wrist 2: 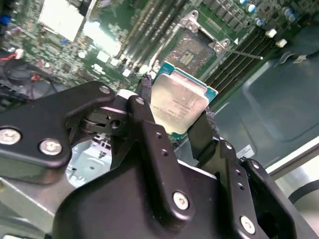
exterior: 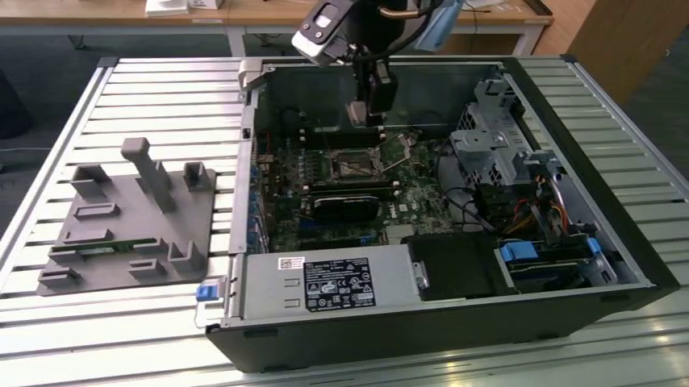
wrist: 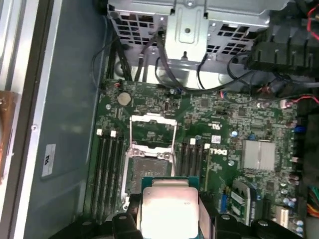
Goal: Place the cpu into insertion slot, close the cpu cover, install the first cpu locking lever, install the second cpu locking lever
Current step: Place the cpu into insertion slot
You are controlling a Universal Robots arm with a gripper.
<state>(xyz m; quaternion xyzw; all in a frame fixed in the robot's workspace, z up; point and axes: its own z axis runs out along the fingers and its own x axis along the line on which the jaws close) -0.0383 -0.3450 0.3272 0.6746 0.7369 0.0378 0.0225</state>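
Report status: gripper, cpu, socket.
Black gripper shut on small silver-grey square cpu, held above green board. Black-framed square insertion slot bare, cpu not seated. Silver-grey metal cpu cover frame flipped open, nothing blocking.

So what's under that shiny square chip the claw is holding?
Below the cpu lies the green circuit board, with the insertion slot uncovered and the cpu cover swung open. The board patch right beneath the chip is hidden.

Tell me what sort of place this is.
Probably a lab or workshop bench: an open computer case on a slatted metal table, a grey fixture plate beside it, wooden desks behind.
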